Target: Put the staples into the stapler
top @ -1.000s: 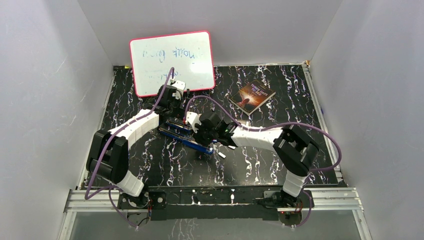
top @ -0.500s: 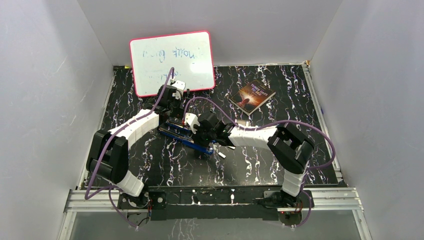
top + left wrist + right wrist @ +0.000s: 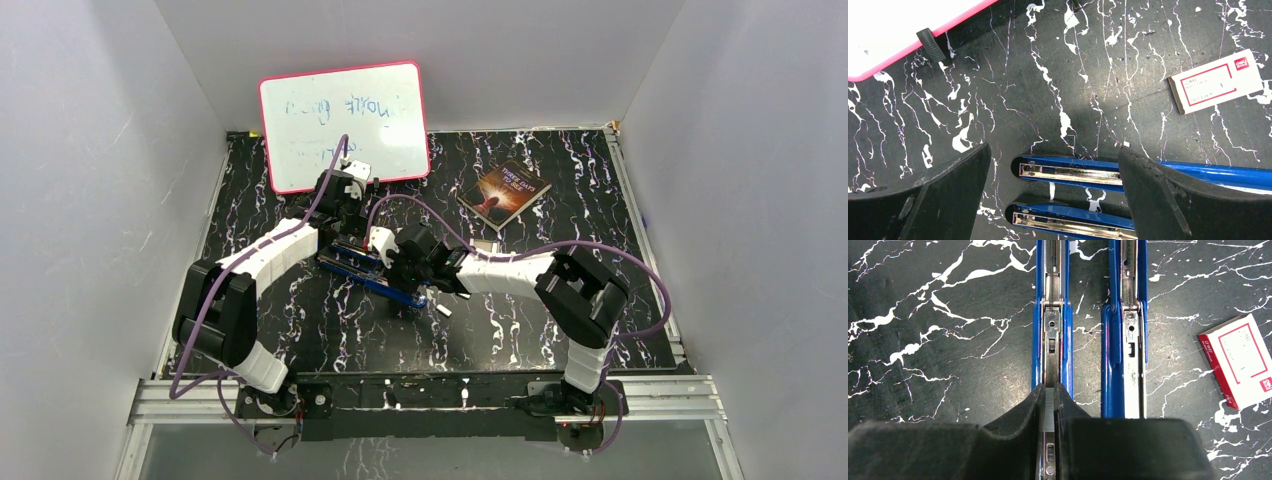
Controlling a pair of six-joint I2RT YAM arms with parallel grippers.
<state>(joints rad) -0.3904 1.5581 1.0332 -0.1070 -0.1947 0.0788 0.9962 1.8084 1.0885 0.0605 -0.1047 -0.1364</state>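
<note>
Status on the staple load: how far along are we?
Done: the blue metal stapler lies opened, its silver channels exposed. In hand: the right gripper jaws pinch the thin silvery staple strip in line with one channel. The left gripper jaws are open, held above the table near the stapler's end. Left: seat the strip, release it, close the stapler.

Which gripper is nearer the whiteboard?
Left. The left gripper hovers near the tips of the stapler, just short of the whiteboard; the right gripper sits farther along it, away from the whiteboard.
</note>
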